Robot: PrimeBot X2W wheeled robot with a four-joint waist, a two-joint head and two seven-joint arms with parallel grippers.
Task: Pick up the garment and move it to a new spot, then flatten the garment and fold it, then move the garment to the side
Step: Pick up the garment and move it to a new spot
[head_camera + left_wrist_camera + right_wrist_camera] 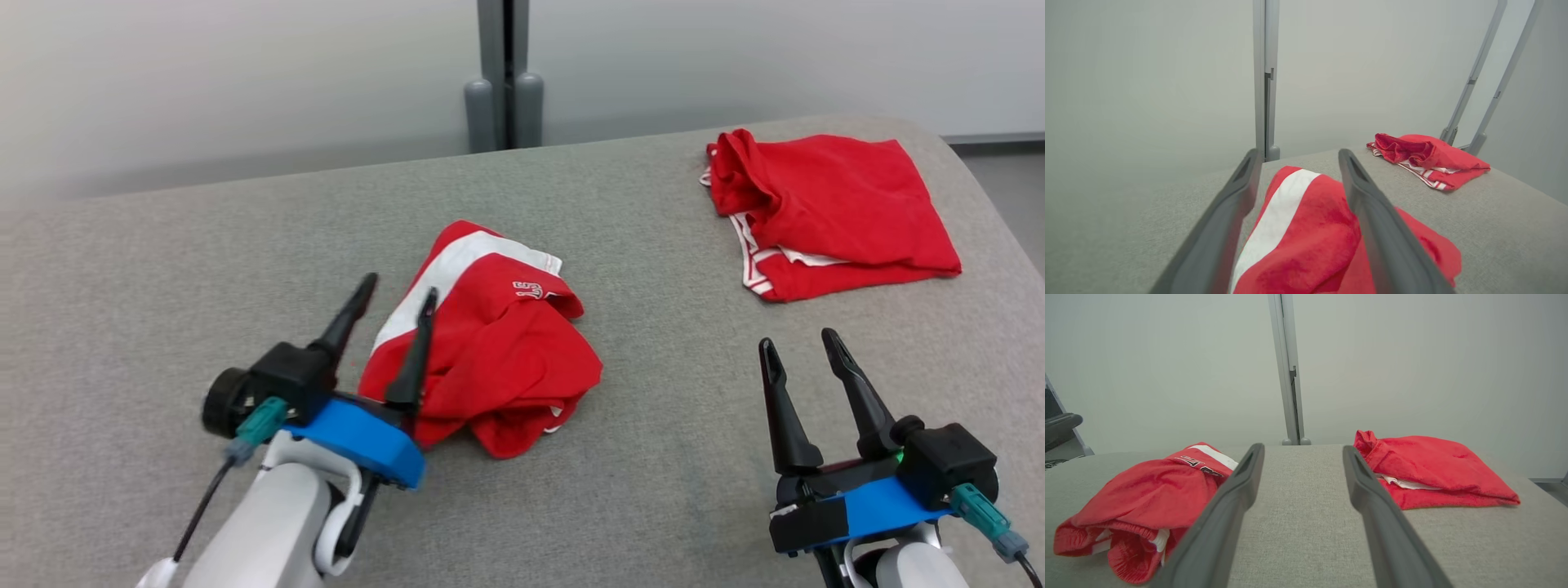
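A crumpled red garment [498, 359] with a white stripe and white lettering lies in a heap near the middle of the grey fabric-covered table [163, 269]. My left gripper [400, 290] hovers open over the heap's left edge, its right finger across the red cloth, gripping nothing. In the left wrist view the garment [1310, 228] lies below and between the spread fingers of the left gripper [1297, 153]. My right gripper [798, 339] stands open and empty over bare table to the right. In the right wrist view the right gripper [1302, 447] has the garment [1147, 486] to its left.
A second red garment [833, 212], roughly folded with white trim showing, lies at the table's far right; it also appears as a red pile [1425, 157] [1433, 469] in both wrist views. A grey post [504, 82] stands behind the far edge. The table's right edge curves away.
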